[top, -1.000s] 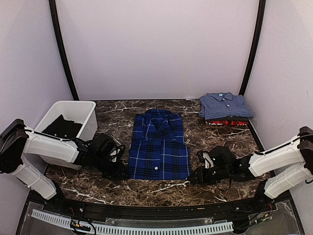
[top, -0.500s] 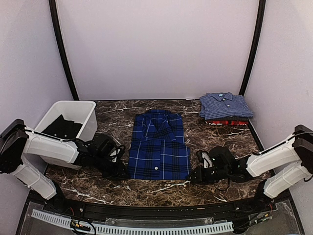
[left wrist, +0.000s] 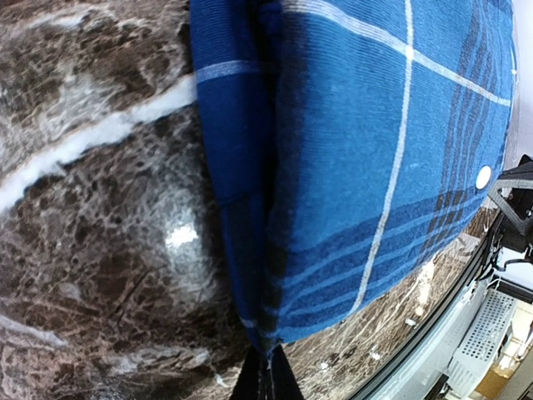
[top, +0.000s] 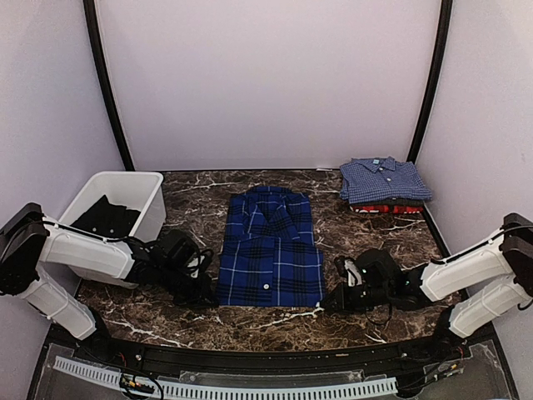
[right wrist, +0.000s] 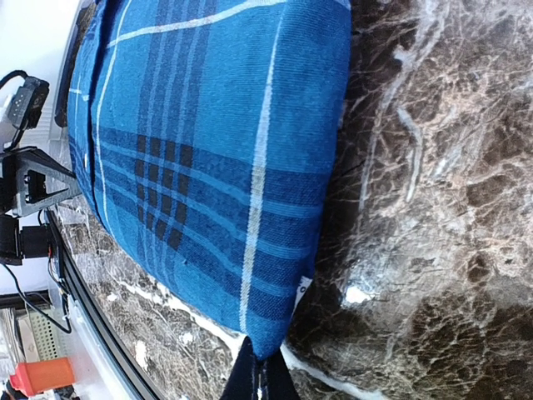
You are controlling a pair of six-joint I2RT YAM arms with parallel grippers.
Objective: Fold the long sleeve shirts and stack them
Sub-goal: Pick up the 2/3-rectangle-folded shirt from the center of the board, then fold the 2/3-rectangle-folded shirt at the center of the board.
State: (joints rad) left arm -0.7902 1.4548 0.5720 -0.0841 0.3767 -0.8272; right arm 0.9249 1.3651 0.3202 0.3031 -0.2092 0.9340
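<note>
Top external view is showing the job sitting somewhere past halfway, I'd say. Two shirts are lying folded and stacked at the upper right of the frame. The lighter blue check shirt (top: 385, 179) is resting on top, and the red shirt (top: 385, 207) is peeking out under it.

The deep-blue plaid shirt (top: 271, 248) is lying flat in the middle of the table (top: 350, 242). Its sleeves are looking tucked in, so it's making a tidy rectangle, but it isn't folded short yet and isn't on the pile. Seems like it's needing a hem-to-collar fold and then a trip over to the stack.

Its collar is pointing at the top of the frame and its hem at the bottom edge. So the long axis is running straight up and down the picture, button front facing up.

The left tool (top: 212, 297) is clenching the lower-left hem corner and the right tool (top: 327, 303) is clenching the lower-right one. Both wrist views are showing closed tips pinching blue fabric at the bottom of the frame.

A white bin (top: 153, 212) is sitting at the left with some dark cloth (top: 107, 218) in it. Can't tell what that is, so more may be waiting.
</note>
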